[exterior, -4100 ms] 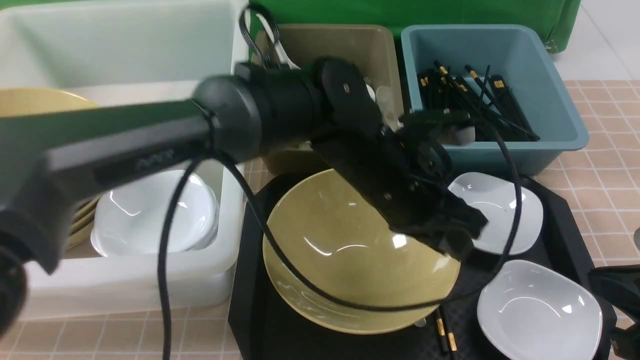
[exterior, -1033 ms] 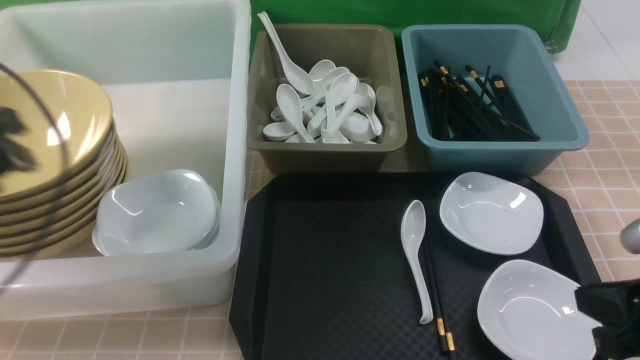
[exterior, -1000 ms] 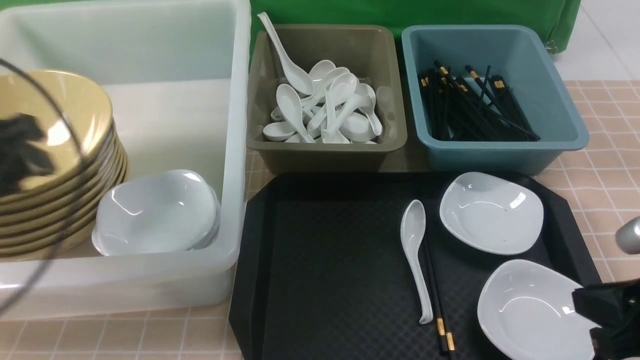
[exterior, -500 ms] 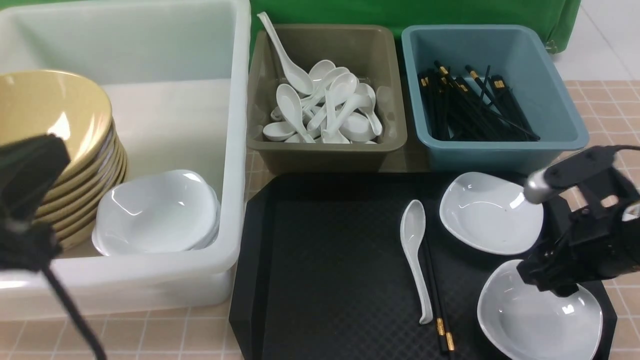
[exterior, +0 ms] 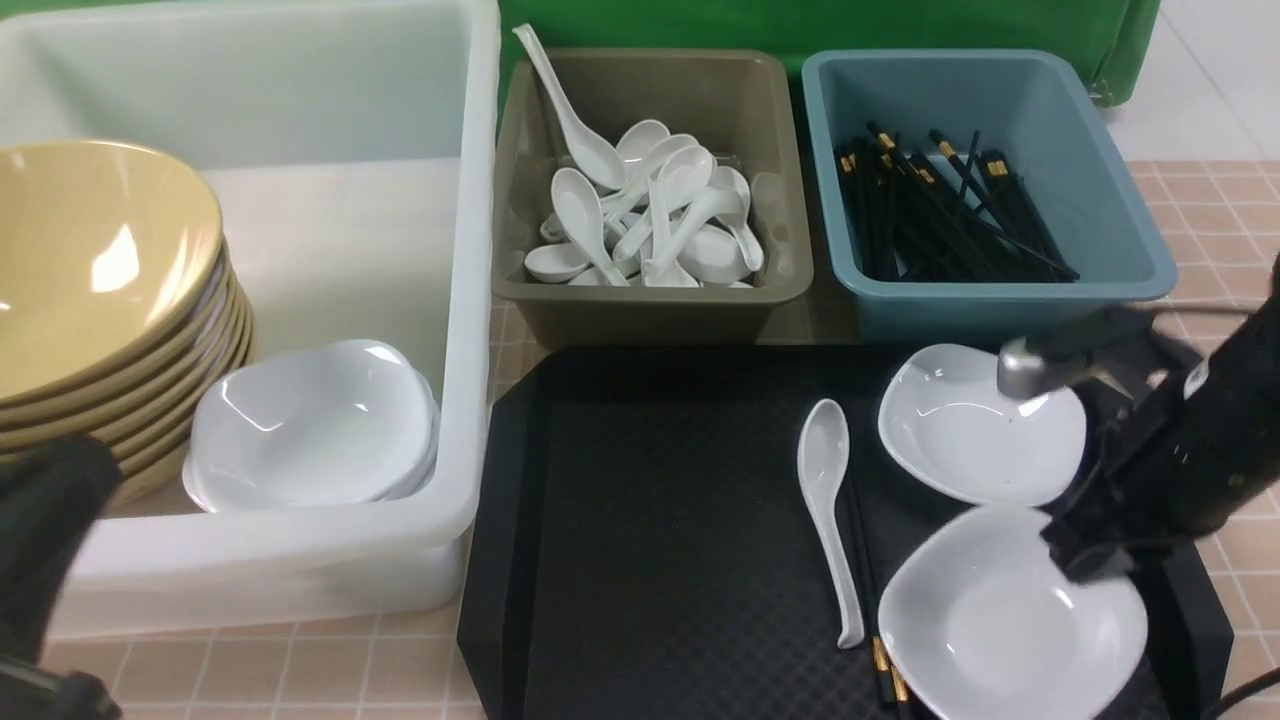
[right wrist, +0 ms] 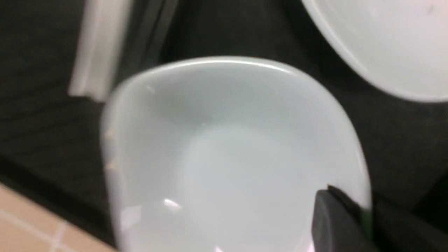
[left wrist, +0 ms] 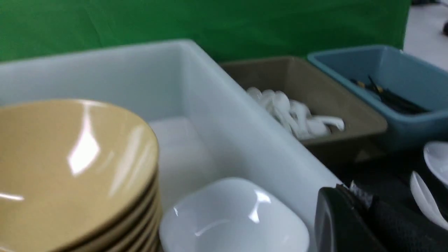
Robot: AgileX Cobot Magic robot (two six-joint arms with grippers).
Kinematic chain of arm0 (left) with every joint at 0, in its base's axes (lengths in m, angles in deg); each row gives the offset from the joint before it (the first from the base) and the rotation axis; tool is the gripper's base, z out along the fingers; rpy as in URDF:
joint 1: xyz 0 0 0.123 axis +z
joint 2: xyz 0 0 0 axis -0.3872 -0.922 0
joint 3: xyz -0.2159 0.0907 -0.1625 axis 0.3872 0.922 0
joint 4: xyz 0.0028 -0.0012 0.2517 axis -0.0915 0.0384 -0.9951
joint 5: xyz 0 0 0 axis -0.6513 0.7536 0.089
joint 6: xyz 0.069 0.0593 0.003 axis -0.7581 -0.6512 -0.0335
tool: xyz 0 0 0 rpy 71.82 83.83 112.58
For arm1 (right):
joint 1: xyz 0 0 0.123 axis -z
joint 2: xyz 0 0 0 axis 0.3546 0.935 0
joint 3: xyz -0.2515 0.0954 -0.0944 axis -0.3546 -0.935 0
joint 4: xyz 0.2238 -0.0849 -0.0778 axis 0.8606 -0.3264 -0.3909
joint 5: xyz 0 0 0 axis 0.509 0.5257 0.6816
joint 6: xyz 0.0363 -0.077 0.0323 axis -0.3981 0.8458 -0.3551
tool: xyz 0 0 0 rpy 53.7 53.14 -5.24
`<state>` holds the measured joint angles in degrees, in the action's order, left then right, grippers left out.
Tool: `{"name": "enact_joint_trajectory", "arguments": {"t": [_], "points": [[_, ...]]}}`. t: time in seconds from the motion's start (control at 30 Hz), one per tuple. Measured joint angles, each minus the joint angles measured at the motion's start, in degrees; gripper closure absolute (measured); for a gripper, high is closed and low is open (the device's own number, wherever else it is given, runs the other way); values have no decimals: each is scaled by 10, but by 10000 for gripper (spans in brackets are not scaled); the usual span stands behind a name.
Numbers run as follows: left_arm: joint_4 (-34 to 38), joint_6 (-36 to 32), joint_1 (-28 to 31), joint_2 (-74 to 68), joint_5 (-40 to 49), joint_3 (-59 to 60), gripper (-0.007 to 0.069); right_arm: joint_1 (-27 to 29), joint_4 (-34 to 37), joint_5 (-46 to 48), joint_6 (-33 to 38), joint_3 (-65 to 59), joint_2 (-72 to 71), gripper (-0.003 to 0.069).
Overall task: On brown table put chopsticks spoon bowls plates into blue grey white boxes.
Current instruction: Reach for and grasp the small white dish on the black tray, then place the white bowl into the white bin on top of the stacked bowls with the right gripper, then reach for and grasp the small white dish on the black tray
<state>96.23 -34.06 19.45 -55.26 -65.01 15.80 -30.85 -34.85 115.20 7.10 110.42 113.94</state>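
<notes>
My right gripper [exterior: 1085,555] is shut on the right rim of the near white plate [exterior: 1000,620], which is tilted over the black tray's front right; in the right wrist view [right wrist: 364,210] the plate [right wrist: 227,150] fills the middle of the picture. A second plate [exterior: 975,430] lies behind it. A white spoon [exterior: 828,500] and black chopsticks [exterior: 865,560] lie on the tray. Tan bowls [exterior: 90,290] are stacked in the white tub [exterior: 470,300] beside stacked white plates [exterior: 310,425]. My left gripper [left wrist: 350,192] looks shut and empty near the tub's front wall.
The black tray [exterior: 650,500] sits on the brown table [exterior: 1200,220]. Behind it stand the grey bin [exterior: 650,300], holding several spoons, and the blue bin [exterior: 1000,300], holding several chopsticks. My left arm [exterior: 40,540] is a dark blur at the near left.
The tan bowl went from the tray onto the stack in the tub, and my left arm drew back to the near left. My right gripper came in, took the near plate and shifted it left.
</notes>
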Motion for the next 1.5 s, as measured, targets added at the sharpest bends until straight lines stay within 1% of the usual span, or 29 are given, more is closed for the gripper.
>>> {"name": "enact_joint_trajectory", "arguments": {"t": [0.1, 0.17, 0.23, 0.27, 0.33, 0.37, 0.4, 0.47, 0.5, 0.53, 0.57, 0.63, 0.67, 0.73, 0.8, 0.87, 0.9, 0.93, 0.97, 1.0, 1.03, 1.1, 1.13, 1.17, 1.23, 1.27, 1.4, 1.43, 1.5], "points": [[0, 5, 0, 7, -27, 12, 634, 0, 16, 19, 5, 46, -33, 579], [0, 17, 0, 13, -42, 19, 634, -1, 113, 10, 25, 108, -61, 579], [-1, 20, 0, 15, -48, 20, 633, -9, 227, -15, 82, 145, -67, 579], [-1, 21, 0, 16, -50, 20, 633, -24, 308, -30, 144, 164, -65, 579], [-1, 21, 0, 16, -50, 20, 633, -62, 427, -59, 245, 183, -51, 579], [-1, 22, 0, 16, -50, 20, 633, -62, 427, -59, 245, 183, -51, 579], [-1, 22, 0, 16, -50, 20, 633, -110, 552, -87, 334, 190, -26, 579], [-1, 22, 0, 16, -50, 20, 633, -167, 697, -138, 454, 194, 20, 579], [-1, 22, 0, 16, -50, 20, 633, -194, 756, -161, 493, 197, 39, 579], [-1, 22, 0, 16, -50, 20, 633, -209, 779, -186, 524, 203, 60, 579], [-2, 22, 0, 16, -50, 20, 633, -240, 812, -225, 563, 215, 91, 579], [-2, 22, 0, 16, -50, 20, 633, -272, 833, -277, 614, 236, 140, 579], [-2, 22, 0, 16, -50, 20, 633, -275, 835, -277, 614, 238, 145, 579], [-2, 22, 0, 16, -50, 20, 633, -303, 844, -306, 644, 261, 198, 578], [-2, 22, 0, 16, -50, 20, 633, -325, 845, -329, 663, 281, 242, 556], [-2, 22, 0, 16, -50, 20, 633, -331, 840, -340, 669, 285, 252, 536], [-2, 22, 0, 16, -50, 20, 633, -336, 823, -355, 672, 286, 259, 488], [-2, 22, 0, 16, -50, 20, 633, -337, 817, -360, 672, 286, 259, 462], [-2, 22, 0, 16, -50, 20, 633, -336, 797, -367, 664, 286, 258, 396], [-2, 22, 0, 16, -48, 20, 633, -335, 787, -368, 650, 286, 256, 358], [-2, 22, 0, 16, -46, 20, 633, -332, 762, -364, 626, 286, 248, 283], [-2, 22, 0, 16, -45, 20, 633, -326, 717, -350, 597, 286, 234, 225], [-2, 22, 0, 16, -45, 20, 633, -318, 661, -333, 562, 286, 215, 190], [-2, 22, 0, 16, -45, 20, 633, -316, 650, -325, 555, 286, 208, 179], [-2, 22, 0, 16, -45, 20, 632, -290, 482, -248, 434, 290, 158, 136], [-2, 22, 0, 16, -45, 20, 632, -275, 398, -214, 383, 292, 142, 130], [-2, 22, 0, 16, -49, 20, 632, -205, 69, -15, 94, 286, 96, 125], [-2, 22, 0, 16, -49, 20, 632, -188, 21, 16, 43, 275, 96, 125], [-2, 25, 0, 16, -51, 20, 632, -138, -58, 30, -13, 222, 99, 129]]}}
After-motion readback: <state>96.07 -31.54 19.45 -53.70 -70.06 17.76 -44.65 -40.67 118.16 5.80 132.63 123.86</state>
